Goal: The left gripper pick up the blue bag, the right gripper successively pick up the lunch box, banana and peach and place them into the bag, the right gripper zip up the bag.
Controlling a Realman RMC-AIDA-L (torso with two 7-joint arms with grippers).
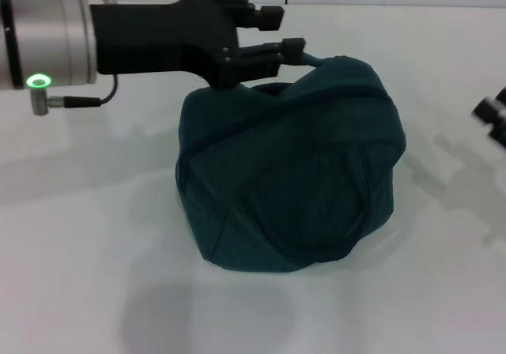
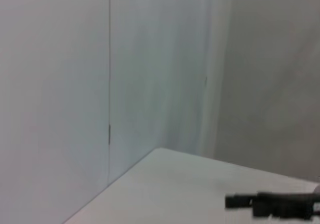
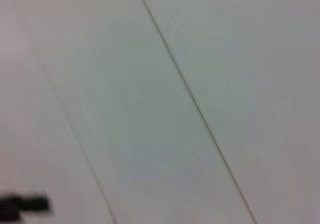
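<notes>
Both jobs look nearly wrapped for you: the left pincer (image 1: pixel 281 34) is opening at a handle of the blue bag (image 1: pixel 292 172), which sits zipped-looking on the worktop (image 1: pixel 87 235), while the right pincer (image 1: pixel 494 117) sits at the edge, grip unreadable.

A plain white table (image 1: pixel 95 235) fills the space, soft shadows lying across it. Behind it stand pale wall panels (image 2: pixel 55 84), a thin vertical seam (image 2: pixel 109 84) between them.
</notes>
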